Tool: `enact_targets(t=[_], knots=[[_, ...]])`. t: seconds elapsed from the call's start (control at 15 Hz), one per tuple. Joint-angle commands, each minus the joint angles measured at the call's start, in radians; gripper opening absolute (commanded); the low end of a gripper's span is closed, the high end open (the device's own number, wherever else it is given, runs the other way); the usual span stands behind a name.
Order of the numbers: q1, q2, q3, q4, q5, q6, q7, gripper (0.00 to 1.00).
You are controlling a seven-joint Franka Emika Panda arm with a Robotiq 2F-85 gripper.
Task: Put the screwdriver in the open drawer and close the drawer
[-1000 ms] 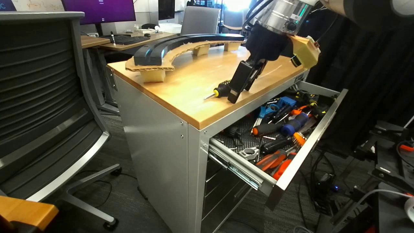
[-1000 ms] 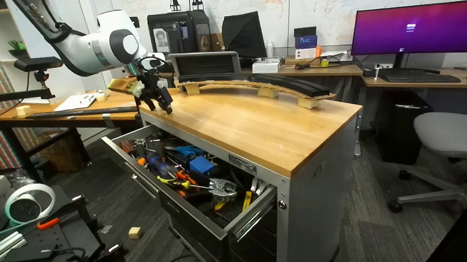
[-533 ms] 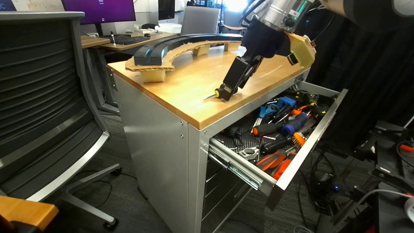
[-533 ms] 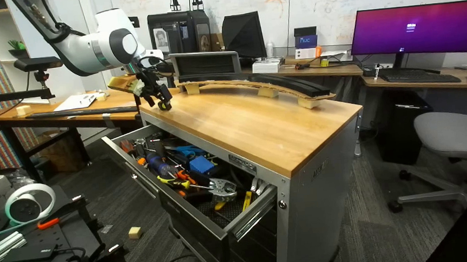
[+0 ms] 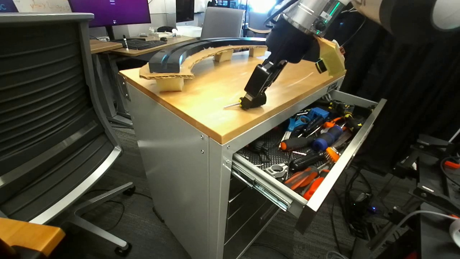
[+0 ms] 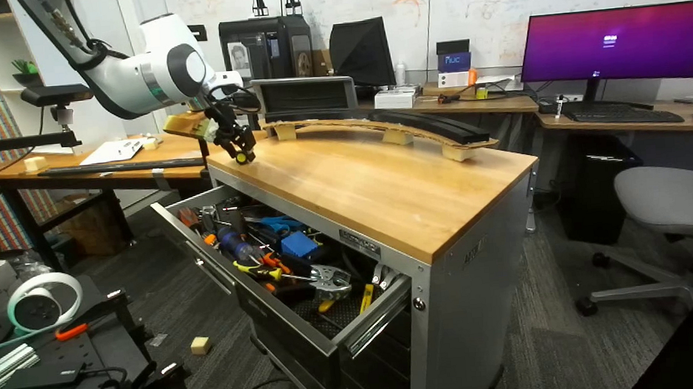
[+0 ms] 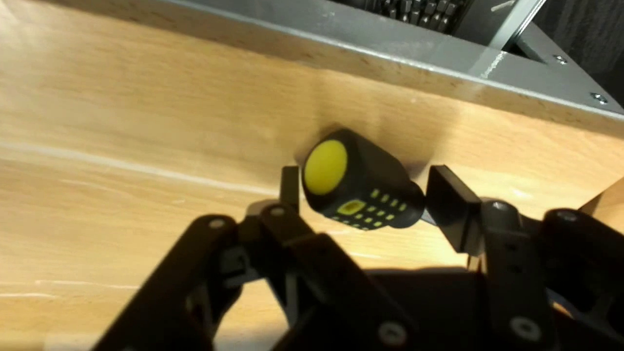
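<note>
Saw the cabinet with its wooden top in both exterior views, unmoved over the last second. Found the drawer left pulled out, between four and five o'clock from the top in an exterior view, with tools inside and nothing altered there: ready to receive, far from closed. Traced the gripper toward nine o'clock over that second, in an exterior view, onto the screwdriver, with a seemingly narrower gap. In the wrist view, made out the fingers at nine and near three o'clock, parted around it with scarcely any room; could not tell if pinching or only straddling. Located the screwdriver seemingly on the top, aslant, near the drawer-side edge. Noted the shaft at nine o'clock in an exterior view, swung slightly within half a second, perhaps nudged. Noted the yellow cap near the centre in the wrist view, just beside one finger. Judged the pick-up close or just begun, with lifting, placing and closing all ahead; likely called for a firm hold first.
</note>
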Motion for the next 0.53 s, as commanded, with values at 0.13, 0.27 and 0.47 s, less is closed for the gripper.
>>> enact_targets(t=[0.13,0.27,0.47], knots=[[-0.054,-0.021,0.070,-0.002,0.072,-0.045,-0.087,0.34],[-0.103,-0.076,0.147,-0.027,0.233,-0.176,-0.251,0.25],[-0.140,-0.184,0.160,-0.037,0.325,-0.423,-0.369,0.19]])
